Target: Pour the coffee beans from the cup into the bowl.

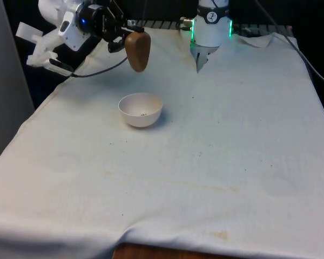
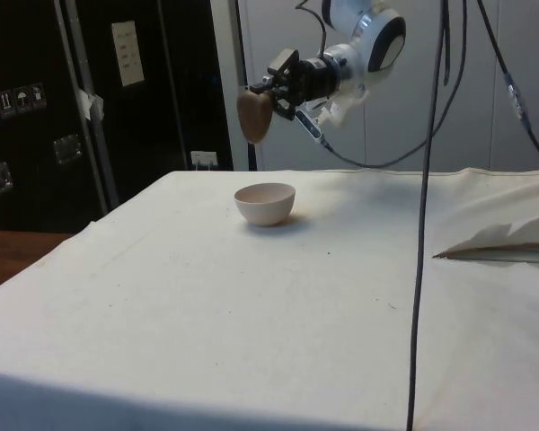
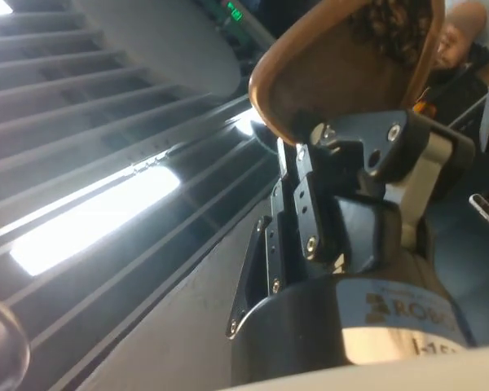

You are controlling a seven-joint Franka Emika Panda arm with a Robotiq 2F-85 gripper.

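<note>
A brown cup (image 1: 137, 50) hangs in the air, tipped far over, with my gripper (image 1: 120, 36) shut on its rim. Seen from the side, the cup (image 2: 254, 116) is held above and slightly to one side of the white bowl (image 2: 266, 203). The wrist view looks into the cup (image 3: 342, 65), where dark coffee beans (image 3: 387, 24) lie against its inner wall. The bowl (image 1: 141, 109) stands on the white cloth below the cup, with a few dark beans (image 1: 144, 114) at its bottom.
A black cable (image 2: 424, 215) hangs down across the side view. A fold of cloth (image 2: 503, 241) lies raised on the table at that view's right. A person's hand (image 3: 463, 28) shows beyond the cup in the wrist view.
</note>
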